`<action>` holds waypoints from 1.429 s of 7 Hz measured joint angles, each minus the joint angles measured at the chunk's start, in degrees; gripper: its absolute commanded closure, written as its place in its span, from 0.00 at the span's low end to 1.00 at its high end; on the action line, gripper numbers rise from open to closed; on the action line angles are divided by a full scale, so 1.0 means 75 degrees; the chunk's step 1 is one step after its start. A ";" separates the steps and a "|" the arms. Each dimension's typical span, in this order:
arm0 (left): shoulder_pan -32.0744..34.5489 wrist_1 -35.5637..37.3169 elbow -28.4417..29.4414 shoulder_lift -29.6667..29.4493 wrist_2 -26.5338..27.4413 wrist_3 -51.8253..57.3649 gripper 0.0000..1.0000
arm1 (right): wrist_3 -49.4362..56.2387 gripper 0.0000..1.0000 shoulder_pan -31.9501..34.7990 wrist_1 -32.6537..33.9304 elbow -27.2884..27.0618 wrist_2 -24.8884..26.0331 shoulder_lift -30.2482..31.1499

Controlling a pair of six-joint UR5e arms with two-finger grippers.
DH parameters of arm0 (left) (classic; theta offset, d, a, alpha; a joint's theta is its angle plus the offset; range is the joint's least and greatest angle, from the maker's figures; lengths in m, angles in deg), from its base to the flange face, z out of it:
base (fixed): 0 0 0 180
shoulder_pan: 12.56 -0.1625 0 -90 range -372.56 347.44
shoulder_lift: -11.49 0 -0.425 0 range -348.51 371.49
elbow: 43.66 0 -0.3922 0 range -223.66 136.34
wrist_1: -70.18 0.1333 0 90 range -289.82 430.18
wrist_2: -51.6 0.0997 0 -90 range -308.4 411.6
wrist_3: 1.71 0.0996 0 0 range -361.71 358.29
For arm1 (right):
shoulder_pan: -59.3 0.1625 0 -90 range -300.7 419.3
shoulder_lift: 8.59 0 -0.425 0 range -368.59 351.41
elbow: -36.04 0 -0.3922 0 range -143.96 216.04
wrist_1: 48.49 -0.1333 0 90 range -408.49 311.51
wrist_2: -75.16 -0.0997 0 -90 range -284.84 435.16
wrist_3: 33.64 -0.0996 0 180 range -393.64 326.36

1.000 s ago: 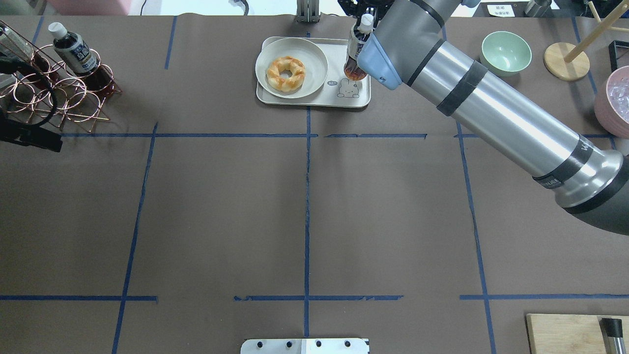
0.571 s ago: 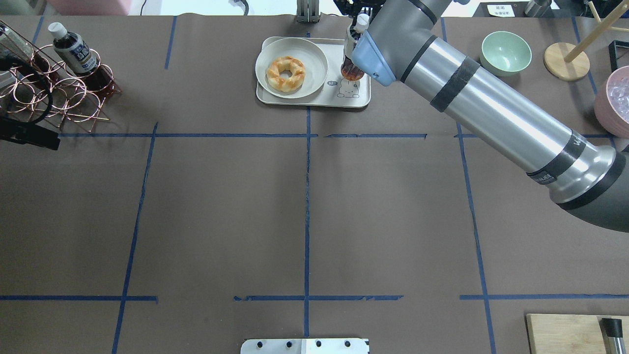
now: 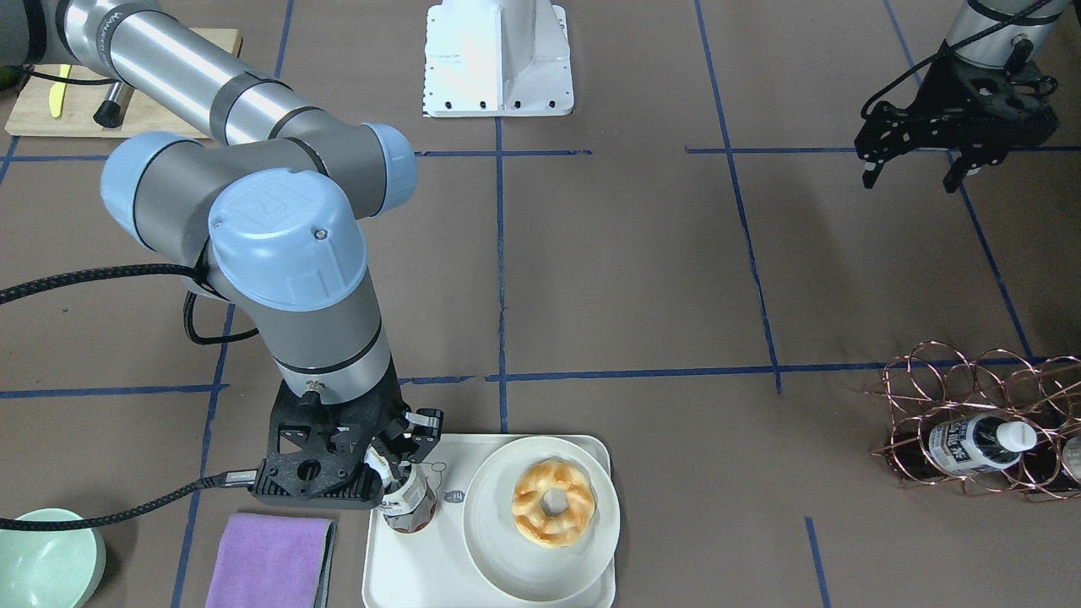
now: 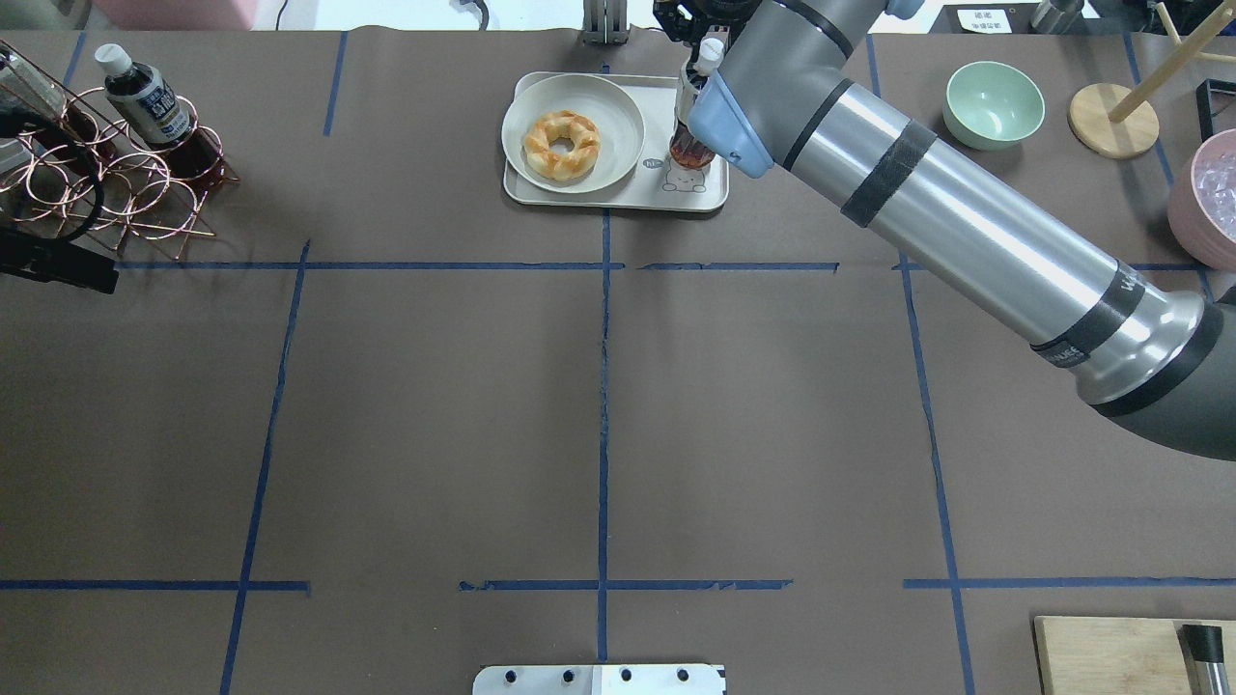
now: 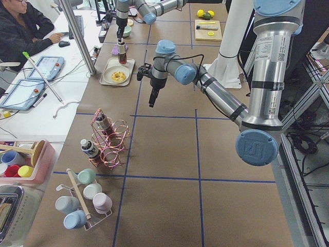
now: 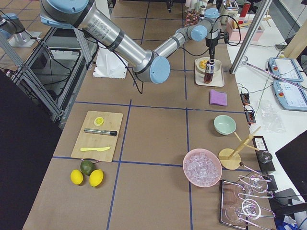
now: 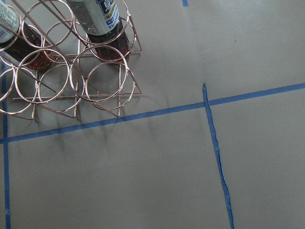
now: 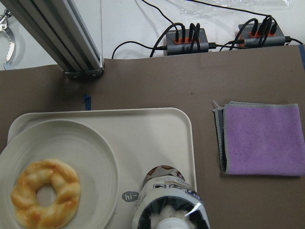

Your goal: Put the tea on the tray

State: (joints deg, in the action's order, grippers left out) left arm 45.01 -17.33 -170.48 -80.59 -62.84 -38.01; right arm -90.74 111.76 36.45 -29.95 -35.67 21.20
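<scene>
The tea bottle stands upright over the right end of the cream tray, on its bear drawing. My right gripper is shut on the bottle's top near the white cap. The bottle sits beside the plate; I cannot tell if its base touches the tray. The right wrist view looks straight down on the bottle and the tray. My left gripper hangs open and empty, far off near the rack.
A round plate with a donut fills the tray's left part. A copper rack holds a twin bottle. A purple cloth, green bowl, wooden stand and pink ice bowl lie to the right.
My right gripper has carried the bottle slightly left and lower over the tray's bear drawing. The left arm has barely moved.
</scene>
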 measured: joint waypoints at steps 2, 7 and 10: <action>0.0000 0.0007 0.0004 -0.0003 0.0000 0.0000 0.00 | 0.0017 0.01 0.0000 -0.0022 0.0019 0.0003 0.0011; 0.0039 0.0021 0.0010 0.0023 -0.0017 0.0006 0.00 | 0.0093 0.00 0.0329 -0.0133 -0.0569 -0.0652 0.0226; 0.0909 0.0103 0.0135 0.0399 -0.0805 0.0916 0.00 | 0.1173 0.00 0.0935 0.1410 -0.3971 -0.1253 0.2360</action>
State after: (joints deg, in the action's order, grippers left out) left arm 51.83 -16.56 -169.47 -77.59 -68.88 -31.15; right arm -81.94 118.78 47.02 -59.73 -45.07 38.90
